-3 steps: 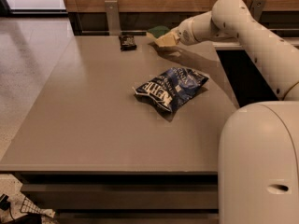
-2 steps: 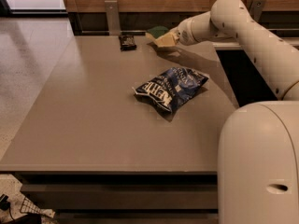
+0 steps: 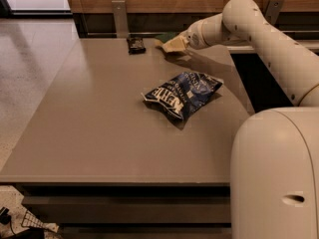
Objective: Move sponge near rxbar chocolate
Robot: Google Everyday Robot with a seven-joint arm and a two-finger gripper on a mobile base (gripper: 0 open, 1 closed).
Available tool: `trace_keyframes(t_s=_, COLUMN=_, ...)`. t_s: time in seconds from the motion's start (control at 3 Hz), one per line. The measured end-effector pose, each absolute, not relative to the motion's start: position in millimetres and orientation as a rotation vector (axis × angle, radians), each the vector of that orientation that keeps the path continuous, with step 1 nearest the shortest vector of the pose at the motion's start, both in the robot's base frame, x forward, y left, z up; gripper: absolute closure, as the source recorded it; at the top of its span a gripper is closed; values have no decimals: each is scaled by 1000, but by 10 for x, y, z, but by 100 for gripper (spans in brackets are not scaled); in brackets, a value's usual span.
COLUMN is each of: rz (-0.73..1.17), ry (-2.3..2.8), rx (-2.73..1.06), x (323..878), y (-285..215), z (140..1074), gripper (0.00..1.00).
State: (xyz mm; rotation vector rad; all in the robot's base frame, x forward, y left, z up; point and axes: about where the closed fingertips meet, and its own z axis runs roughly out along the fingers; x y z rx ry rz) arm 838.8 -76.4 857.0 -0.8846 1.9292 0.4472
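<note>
Little change from a second ago: tool (image 3: 183, 40) at the far edge of the table (image 3: 89, 133), now opening at tilted sponge (image 3: 170, 44), just right of rxbar (image 3: 135, 45), not touching. Chip bag (image 3: 183, 94) lies mid-table, nearer.

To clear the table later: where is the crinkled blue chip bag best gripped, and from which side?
Probably from above, across its narrower width: the crinkled blue chip bag lies flat and diagonal on the grey table. The gripper is at the far edge, at the pale yellow sponge.
</note>
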Motion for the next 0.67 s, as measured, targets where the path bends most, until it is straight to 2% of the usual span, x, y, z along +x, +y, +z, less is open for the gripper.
trace_keyframes(t_s=0.33, rz=450, ry=1930, rx=-887, x=8390, y=-746, z=8555, gripper=0)
trace_keyframes(t_s=0.67, rz=450, ry=1930, rx=-887, x=8390, y=-745, z=8554, gripper=0)
